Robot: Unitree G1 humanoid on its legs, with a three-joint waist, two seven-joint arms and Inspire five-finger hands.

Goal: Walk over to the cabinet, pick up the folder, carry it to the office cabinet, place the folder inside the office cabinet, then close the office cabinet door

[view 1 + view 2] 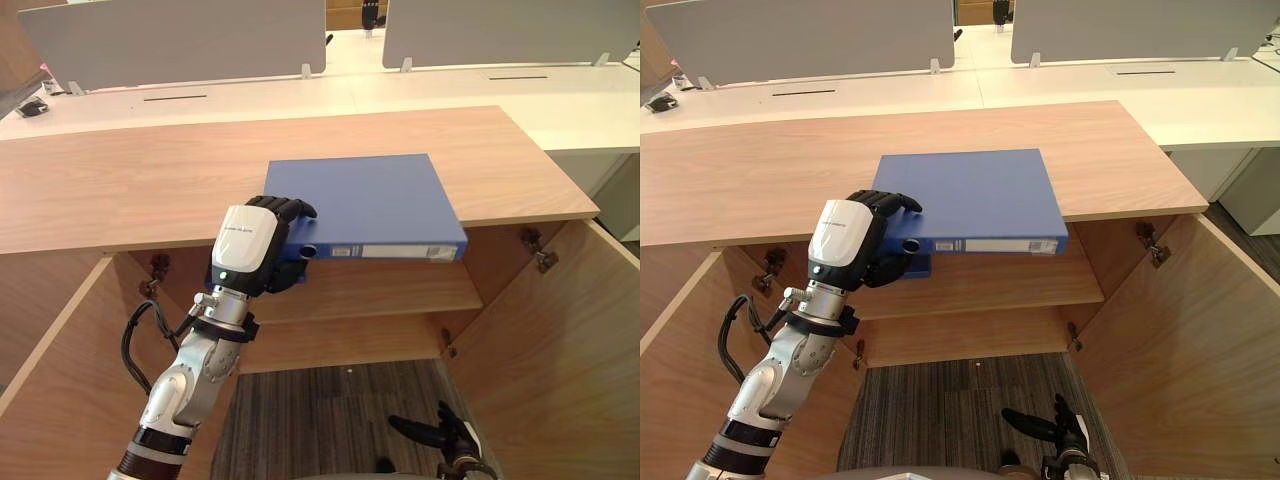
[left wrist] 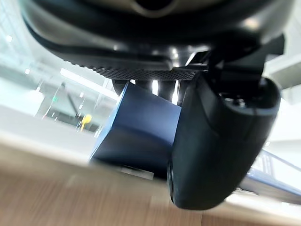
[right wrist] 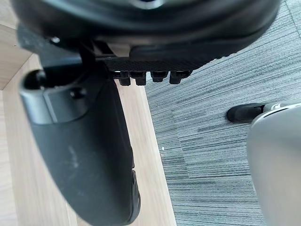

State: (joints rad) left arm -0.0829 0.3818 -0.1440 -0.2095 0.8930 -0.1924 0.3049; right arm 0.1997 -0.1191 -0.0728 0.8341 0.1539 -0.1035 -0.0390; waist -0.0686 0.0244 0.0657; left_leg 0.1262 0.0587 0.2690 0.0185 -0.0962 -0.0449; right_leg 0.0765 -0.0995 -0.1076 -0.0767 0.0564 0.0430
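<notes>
Folder (image 1: pixel 365 200) flat on cabinet top (image 1: pixel 150 180), spine along near edge, left-right.

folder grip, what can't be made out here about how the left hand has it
1. Folder underside: in the eye views, hidden by the cabinet top and the left hand clamped on its near corner.
2. Contact under the folder: in the left wrist view, the thumb blocks it.
3. Spine label: print too small to read.
4. Right forearm: cut off by the eye views' bottom edge.
</notes>
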